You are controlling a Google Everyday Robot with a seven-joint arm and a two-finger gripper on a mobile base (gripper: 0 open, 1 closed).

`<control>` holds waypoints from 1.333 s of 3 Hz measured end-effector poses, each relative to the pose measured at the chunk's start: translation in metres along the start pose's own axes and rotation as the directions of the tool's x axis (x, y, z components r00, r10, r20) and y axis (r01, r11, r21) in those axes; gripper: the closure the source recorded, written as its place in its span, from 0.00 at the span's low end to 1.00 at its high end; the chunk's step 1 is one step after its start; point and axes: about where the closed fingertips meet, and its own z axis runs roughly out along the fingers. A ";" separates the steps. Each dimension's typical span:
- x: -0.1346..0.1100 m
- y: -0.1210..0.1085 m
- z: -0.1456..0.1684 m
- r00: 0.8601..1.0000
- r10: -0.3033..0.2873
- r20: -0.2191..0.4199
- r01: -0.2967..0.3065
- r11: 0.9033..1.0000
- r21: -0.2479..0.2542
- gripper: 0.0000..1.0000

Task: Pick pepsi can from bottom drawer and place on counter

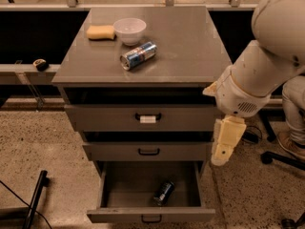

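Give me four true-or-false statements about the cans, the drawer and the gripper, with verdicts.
1. The pepsi can lies in the open bottom drawer. True.
2. The gripper is inside that drawer. False: it hangs outside, right of the middle drawer.
3. A white bowl sits on the counter beside a yellow sponge. True.
4. The silver-and-blue can stands upright. False: it lies on its side on the counter.

Grey counter, three things sitting on it.
A yellow sponge is lying just beside a white bowl, a silver-and-blue can is lying sideways nearer the front; the gripper is hanging below the counter's right edge.
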 end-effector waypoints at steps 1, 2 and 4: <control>0.003 0.014 0.061 0.997 -0.028 0.078 0.035 0.995 -0.089 0.00; 0.020 0.024 0.127 0.993 -0.016 0.114 0.025 0.997 -0.079 0.00; 0.017 0.011 0.140 0.991 -0.010 0.133 0.011 1.000 -0.008 0.00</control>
